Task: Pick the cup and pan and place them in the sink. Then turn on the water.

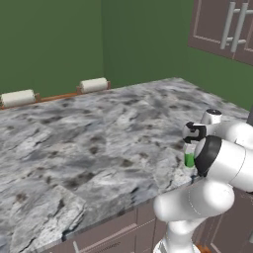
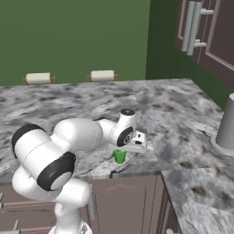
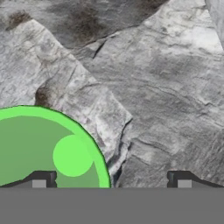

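This is a kitchen, rendered rather than photographed. A grey-and-white marbled stone tabletop (image 1: 99, 133) runs along two green walls (image 1: 54, 39) and turns a corner. Under its front edge sit brown cabinet fronts (image 2: 128, 201) with drawer lines, and brown wall cupboards (image 2: 210, 36) with long silver bar handles (image 2: 191, 25) hang at the upper right. Two pale rolls on wooden holders (image 1: 94, 85) stand against the back wall, and a grey cylindrical canister (image 2: 227, 122) rests on the stone at the right.

Even, soft rendered light falls flat across all views, casting only faint shadows on the marbled bench (image 1: 99, 133), with no glare, while low resolution slightly blurs edges and textures.
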Controlling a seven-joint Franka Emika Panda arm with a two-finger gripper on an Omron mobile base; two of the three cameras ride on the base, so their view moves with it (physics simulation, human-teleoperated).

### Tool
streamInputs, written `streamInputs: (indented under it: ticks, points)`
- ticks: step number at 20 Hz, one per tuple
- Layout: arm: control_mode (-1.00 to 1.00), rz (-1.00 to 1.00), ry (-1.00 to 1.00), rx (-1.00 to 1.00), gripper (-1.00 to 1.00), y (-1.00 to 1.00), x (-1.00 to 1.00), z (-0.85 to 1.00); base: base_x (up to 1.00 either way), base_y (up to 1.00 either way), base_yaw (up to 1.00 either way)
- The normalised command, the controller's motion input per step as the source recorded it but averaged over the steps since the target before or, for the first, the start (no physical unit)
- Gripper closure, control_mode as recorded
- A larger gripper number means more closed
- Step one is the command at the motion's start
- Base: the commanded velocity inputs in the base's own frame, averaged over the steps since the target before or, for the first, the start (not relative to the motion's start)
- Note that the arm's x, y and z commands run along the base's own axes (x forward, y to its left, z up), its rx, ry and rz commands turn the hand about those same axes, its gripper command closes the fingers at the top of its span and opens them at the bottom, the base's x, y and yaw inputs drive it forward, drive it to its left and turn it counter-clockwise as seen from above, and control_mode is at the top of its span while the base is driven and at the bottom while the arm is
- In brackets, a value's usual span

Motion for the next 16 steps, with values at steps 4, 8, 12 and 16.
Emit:
streamInputs:
  ticks: [4,8,12,16]
  points:
    - [-1.00,0.00,0.00,0.00,-1.00,0.00,0.00,0.00,0.00,0.00,0.00]
    - [-1.00,0.00,0.00,0.00,-1.00,0.00,0.00,0.00,0.00,0.00,0.00]
    - [-1.00,0.00,0.00,0.00,1.00,0.00,0.00,0.00,0.00,0.00,0.00]
    - [-1.00,0.00,0.00,0.00,1.00,0.00,0.00,0.00,0.00,0.00,0.00]
